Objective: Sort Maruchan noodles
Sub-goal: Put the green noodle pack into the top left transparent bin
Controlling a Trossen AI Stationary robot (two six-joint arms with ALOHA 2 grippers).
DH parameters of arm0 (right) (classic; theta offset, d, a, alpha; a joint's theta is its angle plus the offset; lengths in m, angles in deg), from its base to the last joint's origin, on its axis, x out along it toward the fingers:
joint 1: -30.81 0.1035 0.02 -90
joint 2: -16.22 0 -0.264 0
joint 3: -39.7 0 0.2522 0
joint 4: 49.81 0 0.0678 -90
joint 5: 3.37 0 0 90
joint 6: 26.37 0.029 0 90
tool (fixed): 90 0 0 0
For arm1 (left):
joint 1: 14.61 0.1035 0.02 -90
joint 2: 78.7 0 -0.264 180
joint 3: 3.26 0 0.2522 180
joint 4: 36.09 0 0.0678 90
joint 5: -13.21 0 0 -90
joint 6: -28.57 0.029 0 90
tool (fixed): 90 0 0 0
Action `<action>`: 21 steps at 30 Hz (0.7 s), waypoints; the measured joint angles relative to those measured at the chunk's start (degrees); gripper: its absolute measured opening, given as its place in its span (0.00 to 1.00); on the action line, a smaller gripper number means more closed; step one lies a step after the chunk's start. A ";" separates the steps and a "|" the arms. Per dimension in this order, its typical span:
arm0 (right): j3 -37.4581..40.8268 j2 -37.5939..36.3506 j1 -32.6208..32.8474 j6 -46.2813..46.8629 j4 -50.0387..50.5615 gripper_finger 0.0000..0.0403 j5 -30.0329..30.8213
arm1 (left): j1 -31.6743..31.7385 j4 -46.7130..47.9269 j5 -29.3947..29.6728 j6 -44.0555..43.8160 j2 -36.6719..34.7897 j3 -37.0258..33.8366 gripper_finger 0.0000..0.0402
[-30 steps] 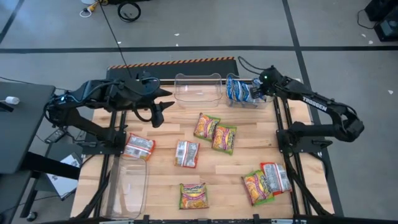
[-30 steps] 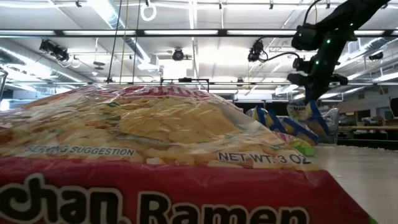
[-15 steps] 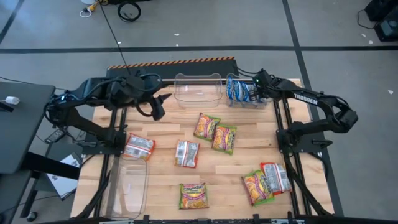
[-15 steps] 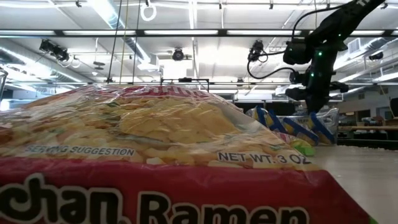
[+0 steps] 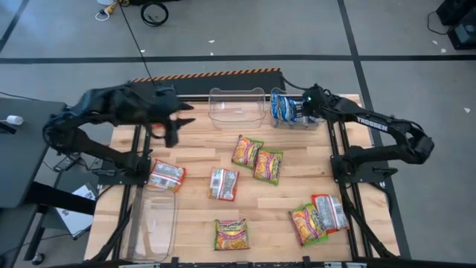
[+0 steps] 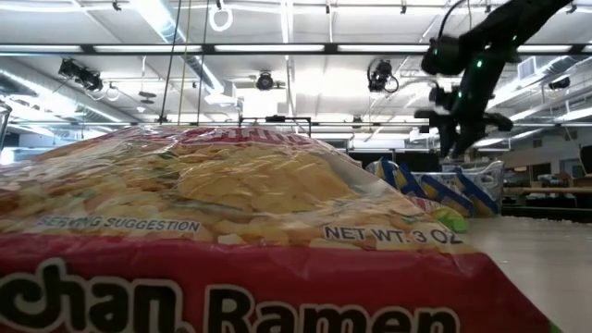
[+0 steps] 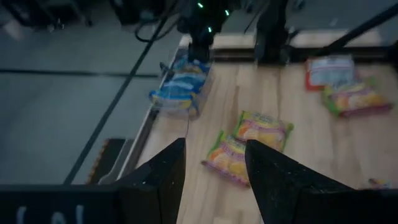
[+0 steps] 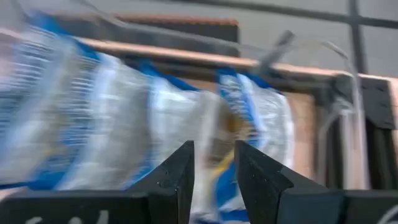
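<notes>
1. Jaws of the right gripper (image 5: 301,112) stand slightly apart with nothing between them; in the right wrist view the two dark fingers (image 8: 174,177) show a narrow gap and hang just above the blue-and-white noodle packets (image 8: 124,118).
2. Jaws of the left gripper (image 5: 172,134) are parted and empty; the left wrist view shows its fingers (image 7: 158,180) spread, with yellow-green packets on the wood beyond them.
3. Right gripper location: far right of the table, over the clear tub (image 5: 316,120) that holds the blue-and-white packets (image 5: 285,108) standing on edge.
4. Left gripper location: above the far left part of the wooden table (image 5: 193,190), well apart from every packet.
5. An empty clear tub (image 5: 236,108) sits at the far edge, between the two grippers.
6. A second empty clear tub (image 5: 152,227) sits at the near left corner.
7. Loose packets on the table:
   - two yellow-green packets (image 5: 257,158) lie touching near the middle;
   - a red-and-white packet (image 5: 223,183) lies just beside them, towards the near edge;
   - another red-and-white packet (image 5: 166,176) lies at the left, touching the rim of the near-left tub;
   - one yellow-green packet (image 5: 231,234) lies at the near edge;
   - a yellow-green packet (image 5: 307,223) and a red-orange packet (image 5: 329,211) lie overlapping at the near right.
8. In the low view, the near-edge packet (image 6: 231,231) fills most of the picture; the right arm (image 6: 467,69) reaches down over the blue packets behind it.
</notes>
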 joint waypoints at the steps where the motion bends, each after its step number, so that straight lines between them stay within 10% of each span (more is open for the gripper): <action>1: 0.00 -1.19 2.45 1.15 -0.62 0.30 0.97 | 0.65 -1.05 -2.11 0.91 -1.87 -2.12 0.43; 10: 0.00 -6.07 27.94 7.24 -10.37 0.29 -1.24 | 5.36 -22.22 -14.86 0.95 -18.73 -30.58 0.43; 21: -0.03 -6.01 42.60 10.49 -36.43 0.29 -7.81 | 5.35 -40.71 -22.63 -3.94 -19.77 -43.84 0.43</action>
